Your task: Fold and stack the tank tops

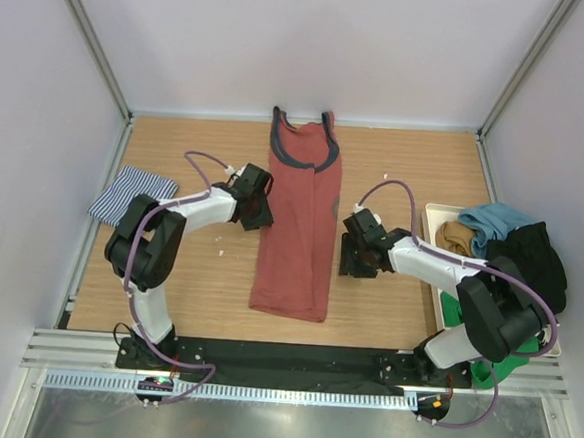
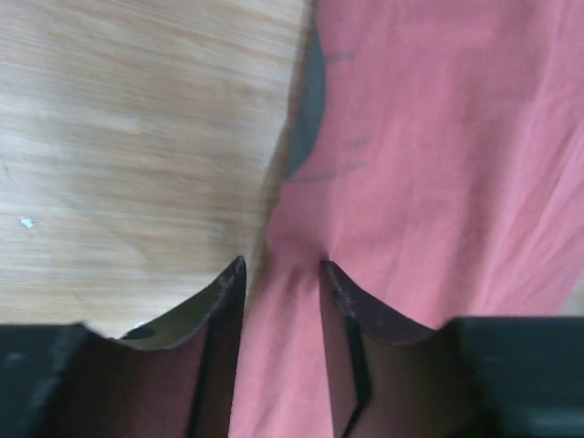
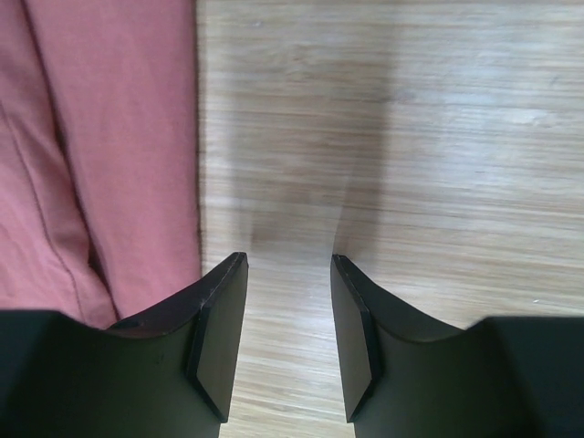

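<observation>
A soft, sleeveless cloth rust-red tank top (image 1: 296, 229) is seen laid lengthwise on the middle of the light wooden table (image 1: 405, 177), folded into a long narrow strip, with its neckline of dark grey-blue trim (image 1: 302, 145) turned toward the far edge. A folded navy-and-white striped tank top (image 1: 129, 190) is found well apart from it, at the left edge of the table beside the left arm. The left tool (image 1: 256, 208) is placed at the left edge of the red strip, about halfway along it. In the left wrist view its two dark fingers (image 2: 347, 301) are shown partly open and set astride that edge, with puckered red cloth lying between them; a clamp on the cloth is not seen. The right tool (image 1: 355, 255) is held just beside the right edge of the strip. In the right wrist view it is shown open over bare wood, with nothing between its fingers (image 3: 219, 319) and the red cloth just to one side. A white rectangular tray (image 1: 433, 211) is set at the right edge of the table, and loose blue, tan, black and green garments (image 1: 535, 258) are heaped in it.
</observation>
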You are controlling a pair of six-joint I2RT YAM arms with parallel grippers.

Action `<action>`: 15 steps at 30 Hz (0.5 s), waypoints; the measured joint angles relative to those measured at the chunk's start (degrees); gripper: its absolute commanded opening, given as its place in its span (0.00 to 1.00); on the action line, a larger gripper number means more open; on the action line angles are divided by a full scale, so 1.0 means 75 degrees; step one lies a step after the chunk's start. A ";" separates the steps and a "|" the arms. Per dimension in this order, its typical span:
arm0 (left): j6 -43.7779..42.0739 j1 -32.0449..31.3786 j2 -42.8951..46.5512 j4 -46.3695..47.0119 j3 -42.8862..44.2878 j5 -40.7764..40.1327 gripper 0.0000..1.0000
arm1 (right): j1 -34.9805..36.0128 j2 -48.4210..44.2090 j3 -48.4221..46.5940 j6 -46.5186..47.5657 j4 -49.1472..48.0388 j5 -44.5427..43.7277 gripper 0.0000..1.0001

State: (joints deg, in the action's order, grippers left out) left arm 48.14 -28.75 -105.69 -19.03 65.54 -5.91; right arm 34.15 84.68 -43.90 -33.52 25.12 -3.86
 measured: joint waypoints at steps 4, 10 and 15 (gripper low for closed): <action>-0.0070 -0.0169 0.0490 -0.0006 -0.0469 0.0067 0.45 | 0.0175 -0.0219 0.0111 -0.0175 -0.0032 0.0044 0.48; -0.0073 -0.0265 0.2264 -0.0309 -0.1763 0.0108 0.46 | 0.0522 -0.0799 0.0204 -0.0562 -0.0035 0.0172 0.48; 0.0055 -0.0670 0.3340 -0.0391 -0.2509 0.0195 0.46 | 0.1058 -0.0793 0.0204 -0.0985 -0.0041 0.0227 0.47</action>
State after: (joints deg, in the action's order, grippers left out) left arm 48.56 -33.78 -80.64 -21.96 46.72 -4.45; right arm 42.09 78.74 -42.37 -40.91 24.82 -2.15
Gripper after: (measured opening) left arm 0.458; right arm 0.477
